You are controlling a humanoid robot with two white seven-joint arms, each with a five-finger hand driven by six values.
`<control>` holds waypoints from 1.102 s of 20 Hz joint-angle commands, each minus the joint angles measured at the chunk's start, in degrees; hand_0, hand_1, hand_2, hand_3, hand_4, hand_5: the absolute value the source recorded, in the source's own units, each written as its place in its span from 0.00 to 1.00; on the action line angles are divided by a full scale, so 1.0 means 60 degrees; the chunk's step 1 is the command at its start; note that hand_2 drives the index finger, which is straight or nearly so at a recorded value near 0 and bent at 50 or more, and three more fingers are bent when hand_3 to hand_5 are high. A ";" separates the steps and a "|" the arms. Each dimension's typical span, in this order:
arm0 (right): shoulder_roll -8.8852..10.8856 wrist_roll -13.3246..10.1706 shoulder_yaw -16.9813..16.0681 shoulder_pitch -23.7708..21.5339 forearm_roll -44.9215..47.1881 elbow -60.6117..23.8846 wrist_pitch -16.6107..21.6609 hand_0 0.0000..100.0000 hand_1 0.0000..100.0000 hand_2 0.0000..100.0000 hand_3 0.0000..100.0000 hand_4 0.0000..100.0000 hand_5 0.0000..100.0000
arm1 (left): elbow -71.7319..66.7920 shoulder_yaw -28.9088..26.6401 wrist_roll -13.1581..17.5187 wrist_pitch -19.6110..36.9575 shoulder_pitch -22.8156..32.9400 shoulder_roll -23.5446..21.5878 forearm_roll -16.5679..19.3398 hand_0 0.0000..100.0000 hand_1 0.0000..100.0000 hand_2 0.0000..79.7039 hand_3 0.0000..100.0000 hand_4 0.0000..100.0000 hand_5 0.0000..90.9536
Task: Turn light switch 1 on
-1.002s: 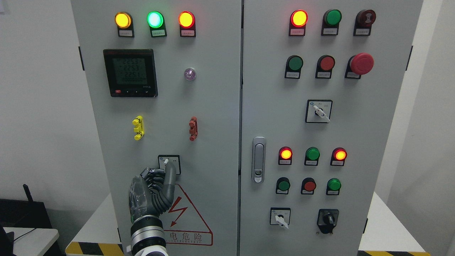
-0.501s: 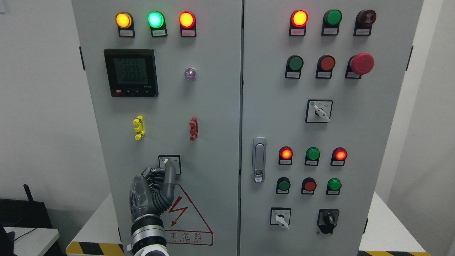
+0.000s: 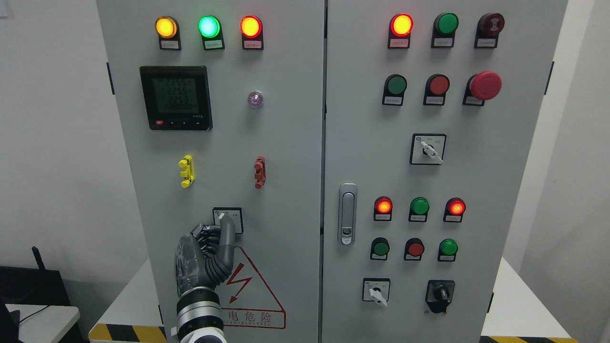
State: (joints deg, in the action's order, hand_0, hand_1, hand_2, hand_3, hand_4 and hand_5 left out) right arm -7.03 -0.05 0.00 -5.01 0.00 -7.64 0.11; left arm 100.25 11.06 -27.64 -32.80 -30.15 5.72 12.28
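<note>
**Inspector:** Start at the left of the frame.

**Assistant:** The grey metal control cabinet [image 3: 286, 143] fills the middle. On its left door, upper left, sit a lit amber lamp [image 3: 166, 27], a lit green lamp [image 3: 208, 26] and a lit red lamp [image 3: 250, 26], with a black digital meter [image 3: 176, 97] below them.

**Inspector:** And the hand?

**Assistant:** The dark, segmented left hand [image 3: 205, 257] rises from the bottom edge, lower left. One finger is extended, its tip touching the small white-knobbed selector switch on a square black-framed plate [image 3: 227, 219], lower centre-left. The other fingers are curled together, clamped on nothing.

**Inspector:** Further right?

**Assistant:** A silver door latch [image 3: 347, 214] at centre; a red mushroom button [image 3: 485, 85] at upper right.
</note>
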 commanded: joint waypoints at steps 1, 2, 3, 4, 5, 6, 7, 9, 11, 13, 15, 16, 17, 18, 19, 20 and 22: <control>0.0000 -0.0006 0.0190 0.0000 0.0249 0.0013 -0.0003 0.12 0.39 0.00 0.00 0.00 0.00 | -0.0024 0.0002 0.0007 0.0003 0.0001 0.0000 -0.0083 0.55 0.25 0.74 0.83 0.89 0.96; 0.0000 -0.0006 0.0190 0.0000 0.0249 -0.0002 -0.0003 0.12 0.39 0.00 0.00 0.00 0.00 | -0.0024 0.0002 0.0007 0.0003 0.0001 0.0000 -0.0098 0.57 0.25 0.75 0.84 0.89 0.96; 0.0000 -0.0006 0.0190 0.0000 0.0249 0.0013 -0.0003 0.12 0.39 0.00 0.00 0.00 0.00 | -0.0024 0.0002 0.0007 0.0003 0.0001 0.0000 -0.0098 0.57 0.25 0.75 0.84 0.89 0.96; 0.0000 -0.0006 0.0190 0.0000 0.0249 -0.0002 -0.0003 0.12 0.39 0.00 0.00 0.00 0.00 | -0.0024 0.0002 0.0007 0.0003 0.0001 0.0000 -0.0098 0.58 0.24 0.75 0.84 0.89 0.96; 0.0000 -0.0006 0.0190 0.0000 0.0249 -0.0002 -0.0003 0.12 0.39 0.00 0.00 0.00 0.00 | -0.0024 0.0002 0.0007 0.0003 0.0001 0.0000 -0.0098 0.59 0.23 0.75 0.84 0.90 0.96; 0.0000 -0.0006 0.0190 0.0000 0.0249 -0.0002 -0.0003 0.12 0.39 0.00 0.00 0.00 0.00 | -0.0024 0.0002 0.0007 0.0003 0.0001 0.0000 -0.0098 0.59 0.23 0.76 0.84 0.90 0.96; 0.0000 -0.0006 0.0190 0.0000 0.0249 -0.0002 -0.0003 0.12 0.39 0.00 0.00 0.00 0.00 | -0.0024 0.0002 0.0007 0.0018 0.0001 0.0000 -0.0098 0.59 0.22 0.76 0.84 0.90 0.96; 0.0000 -0.0006 0.0190 0.0000 0.0249 -0.0002 -0.0003 0.12 0.39 0.00 0.00 0.00 0.00 | -0.0024 0.0002 0.0007 0.0018 0.0001 0.0000 -0.0098 0.61 0.20 0.76 0.84 0.90 0.96; 0.0000 -0.0006 0.0190 0.0000 0.0249 -0.0002 -0.0003 0.12 0.39 0.00 0.00 0.00 0.00 | -0.0024 0.0002 0.0007 0.0018 0.0001 0.0000 -0.0098 0.64 0.15 0.76 0.84 0.90 0.96; 0.0000 -0.0006 0.0190 0.0000 0.0249 -0.0002 -0.0003 0.12 0.39 0.00 0.00 0.00 0.00 | -0.0024 0.0002 0.0007 0.0018 0.0001 0.0000 -0.0098 0.62 0.14 0.76 0.85 0.90 0.96; 0.0000 -0.0006 0.0190 0.0000 0.0249 -0.0002 -0.0003 0.12 0.39 0.00 0.00 0.00 0.00 | -0.0024 0.0002 0.0094 0.0018 0.0016 0.0000 -0.0098 0.60 0.13 0.76 0.85 0.90 0.96; 0.0000 -0.0006 0.0190 0.0000 0.0249 -0.0002 -0.0003 0.12 0.39 0.00 0.00 0.00 0.00 | -0.0024 0.0002 0.0167 0.0018 0.0016 0.0000 -0.0098 0.59 0.11 0.76 0.85 0.90 0.96; 0.0000 -0.0006 0.0190 0.0000 0.0249 -0.0002 -0.0003 0.12 0.39 0.00 0.00 0.00 0.00 | -0.0024 0.0002 0.0168 0.0018 0.0031 0.0000 -0.0083 0.58 0.09 0.76 0.85 0.90 0.96; 0.0000 -0.0006 0.0190 0.0000 0.0249 -0.0002 -0.0003 0.12 0.39 0.00 0.00 0.00 0.00 | -0.0024 0.0002 0.0168 0.0018 0.0031 0.0000 -0.0083 0.57 0.09 0.76 0.85 0.90 0.96; 0.0000 -0.0006 0.0190 0.0000 0.0249 -0.0002 -0.0003 0.12 0.39 0.00 0.00 0.00 0.00 | -0.0024 0.0002 0.0168 0.0018 0.0031 0.0000 -0.0083 0.54 0.09 0.76 0.85 0.90 0.96; 0.0000 -0.0006 0.0190 0.0000 0.0249 -0.0002 -0.0003 0.12 0.39 0.00 0.00 0.00 0.00 | -0.0024 0.0002 0.0183 0.0018 0.0045 0.0000 -0.0083 0.52 0.10 0.76 0.85 0.90 0.96; 0.0000 -0.0006 0.0190 0.0000 0.0249 -0.0002 -0.0003 0.12 0.39 0.00 0.00 0.00 0.00 | -0.0024 0.0002 0.0183 0.0032 0.0074 0.0000 -0.0083 0.50 0.10 0.75 0.84 0.89 0.96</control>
State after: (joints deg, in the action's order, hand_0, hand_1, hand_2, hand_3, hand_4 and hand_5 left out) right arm -7.03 -0.05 0.00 -5.01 0.00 -7.64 0.10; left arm 100.12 11.06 -26.87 -32.79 -29.96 5.72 11.74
